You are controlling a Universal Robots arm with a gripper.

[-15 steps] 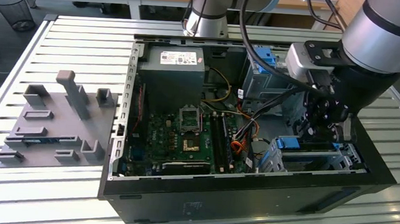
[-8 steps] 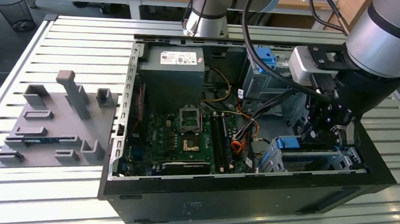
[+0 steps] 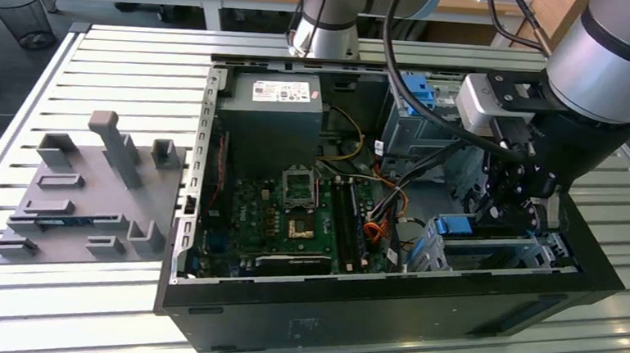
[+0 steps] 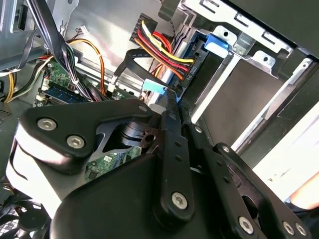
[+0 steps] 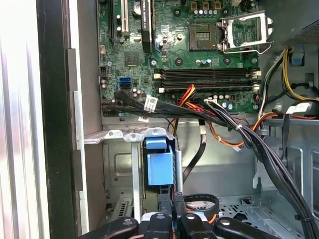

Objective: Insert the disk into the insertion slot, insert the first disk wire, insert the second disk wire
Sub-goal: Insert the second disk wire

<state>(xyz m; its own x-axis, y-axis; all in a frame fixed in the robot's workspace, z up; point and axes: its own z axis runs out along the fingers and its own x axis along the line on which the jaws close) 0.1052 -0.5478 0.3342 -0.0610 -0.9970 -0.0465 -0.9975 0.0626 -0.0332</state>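
A grey fixture plate is seen on the slatted tabletop, beside the open computer case. The motherboard lies inside the case. The pincer is held inside the case above the insertion slot, its fingers clenched together beside the blue-bracketed disk, seated in that slot.

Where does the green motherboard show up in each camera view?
Exterior view: the motherboard lies mid-case, next to the grey power supply.
First wrist view: the motherboard lies beyond the black cable bundle.
Second wrist view: a green patch behind hanging cables.
Shared landmark: the orange wires beside it.
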